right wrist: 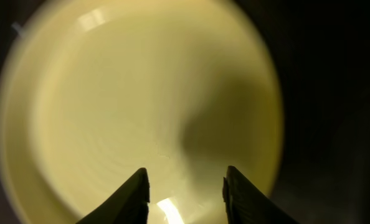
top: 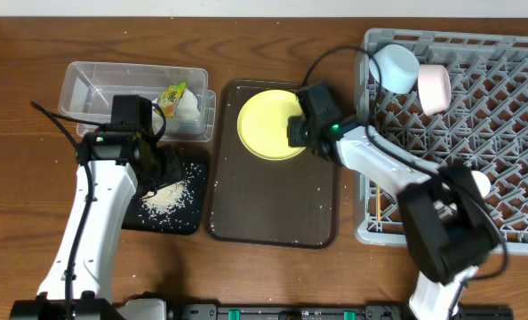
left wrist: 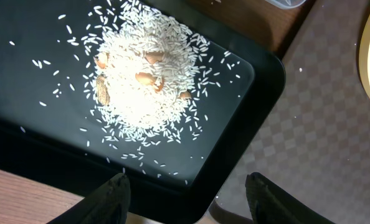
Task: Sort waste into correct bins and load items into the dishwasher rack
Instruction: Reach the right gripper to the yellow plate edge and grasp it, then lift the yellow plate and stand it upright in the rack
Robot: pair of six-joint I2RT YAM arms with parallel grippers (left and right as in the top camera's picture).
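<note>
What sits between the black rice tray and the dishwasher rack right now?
The dark brown serving tray, carrying the yellow plate at its far end. The overhead view shows it.

Robotics lab bench — left arm (top: 91,222) and right arm (top: 380,162) on a wooden tabletop (top: 15,178), dishwasher rack (top: 504,116) alongside.

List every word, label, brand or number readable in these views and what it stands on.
No text is readable.
The wrapper packet in the clear tub: printed, but too small to read.
The yellow plate, black tray, rack: no markings seen.
</note>
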